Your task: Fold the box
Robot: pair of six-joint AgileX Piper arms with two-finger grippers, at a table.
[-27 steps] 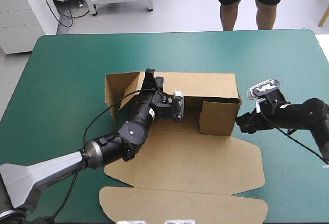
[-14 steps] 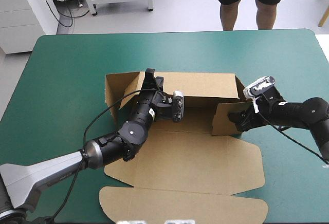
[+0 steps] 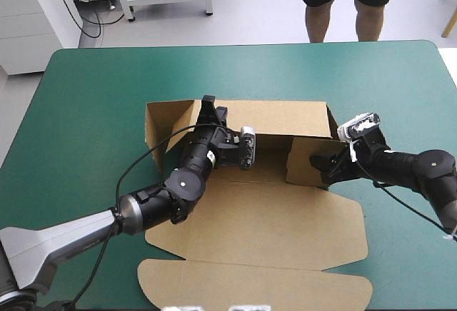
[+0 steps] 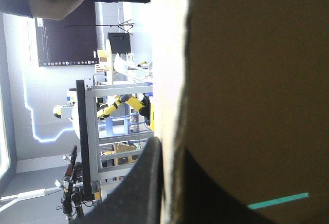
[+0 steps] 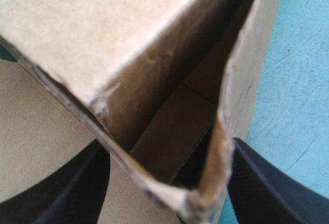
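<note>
Box (image 3: 264, 218) centred on table (image 3: 86, 90), left pincer (image 3: 208, 103) at its far wall, right pincer (image 3: 319, 163) astride its right end.

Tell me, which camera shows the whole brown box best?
The high view: the box shows almost whole, walls raised at the far side, lid flat nearer. The left wrist view shows only one wall's edge up close; the right wrist view, just one raised corner.

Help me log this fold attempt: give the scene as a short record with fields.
thing: brown cut-board box, far wall and both side flaps raised, lid panel flat
left gripper: black fingers shut on the far wall's top edge
right gripper: black fingers open, astride the right flap
surface: teal-green table cover
</note>
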